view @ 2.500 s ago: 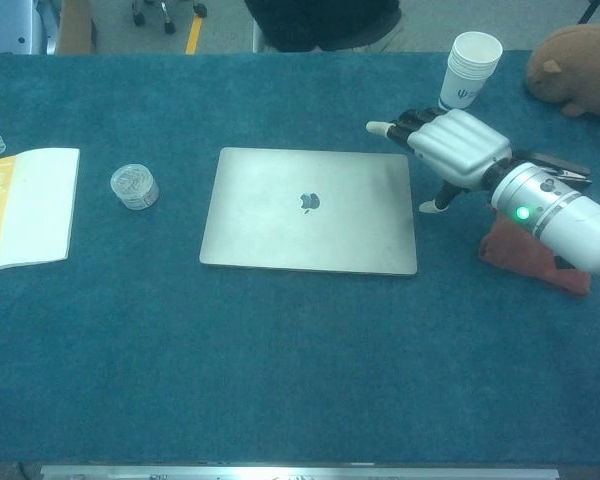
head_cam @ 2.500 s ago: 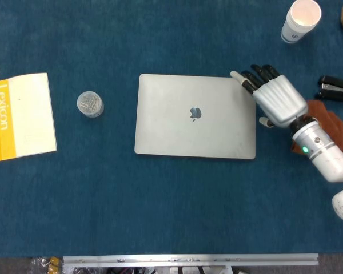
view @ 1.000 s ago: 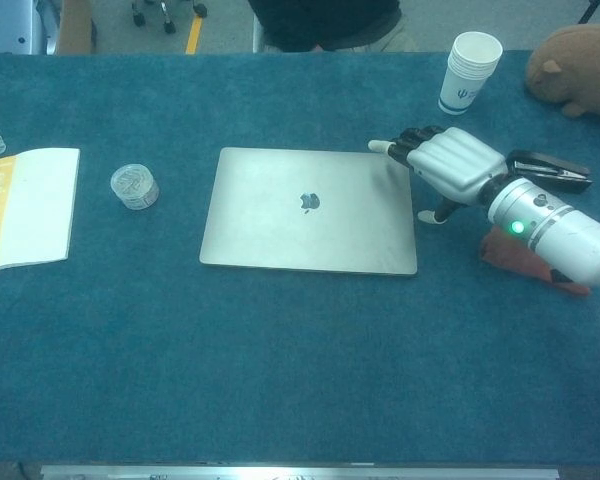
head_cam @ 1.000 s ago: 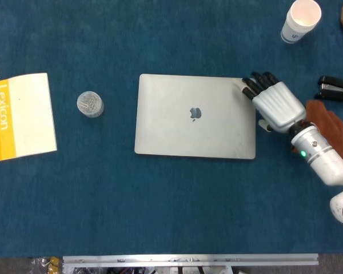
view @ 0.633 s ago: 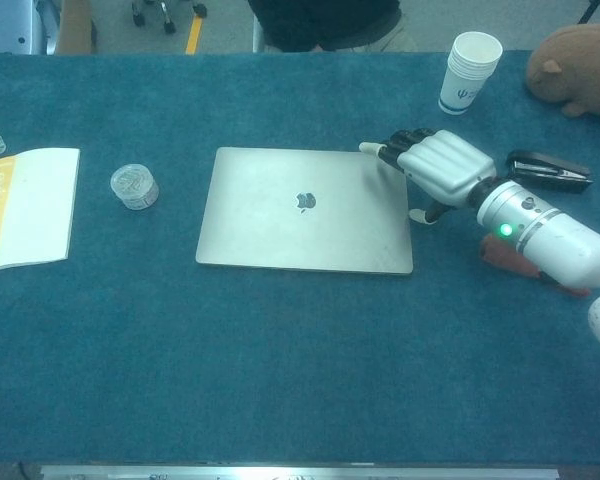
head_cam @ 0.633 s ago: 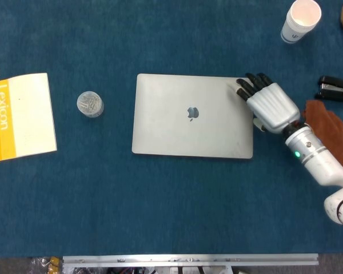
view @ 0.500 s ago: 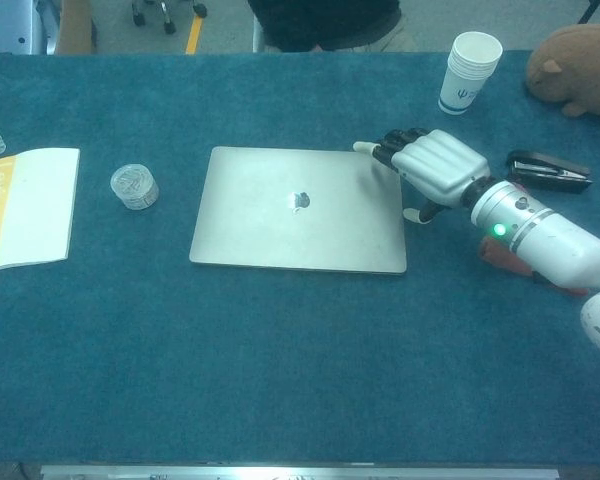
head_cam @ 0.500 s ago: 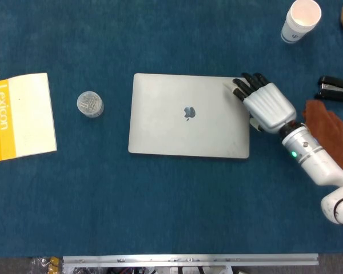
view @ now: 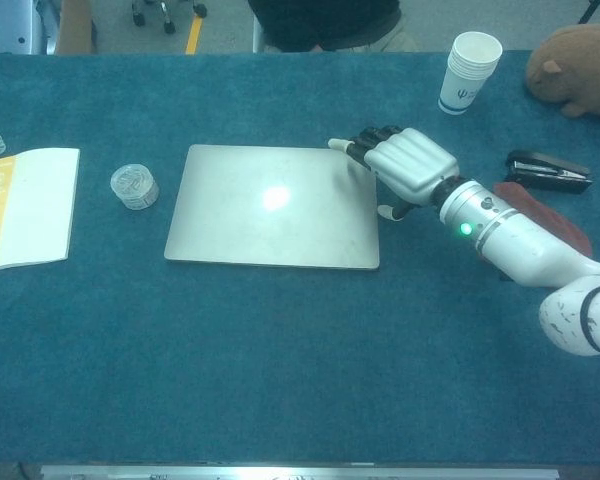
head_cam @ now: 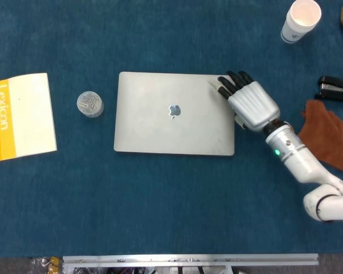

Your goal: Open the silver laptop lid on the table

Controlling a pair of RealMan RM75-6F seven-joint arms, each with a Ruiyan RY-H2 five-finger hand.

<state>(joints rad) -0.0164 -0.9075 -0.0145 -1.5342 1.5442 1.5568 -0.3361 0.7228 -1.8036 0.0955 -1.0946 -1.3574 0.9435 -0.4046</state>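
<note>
The silver laptop (head_cam: 174, 114) lies shut and flat in the middle of the blue table, also seen in the chest view (view: 270, 205). My right hand (head_cam: 248, 103) sits at its far right corner, with dark fingertips (head_cam: 224, 85) lying on top of the lid and the thumb down beside the right edge. In the chest view the right hand (view: 405, 165) shows the same pose, fingers stretched over the corner. Nothing is held in it. My left hand appears in neither view.
A yellow-and-white booklet (head_cam: 23, 114) and a small clear jar (head_cam: 90, 104) lie left of the laptop. A paper cup (head_cam: 300, 20) stands far right. A black stapler (head_cam: 335, 89), a brown cloth (head_cam: 326, 131) and a brown plush toy (view: 580, 70) are on the right.
The shut laptop has slid to the left across the table, and my right hand has moved left with it, fingers staying on the far right corner.
</note>
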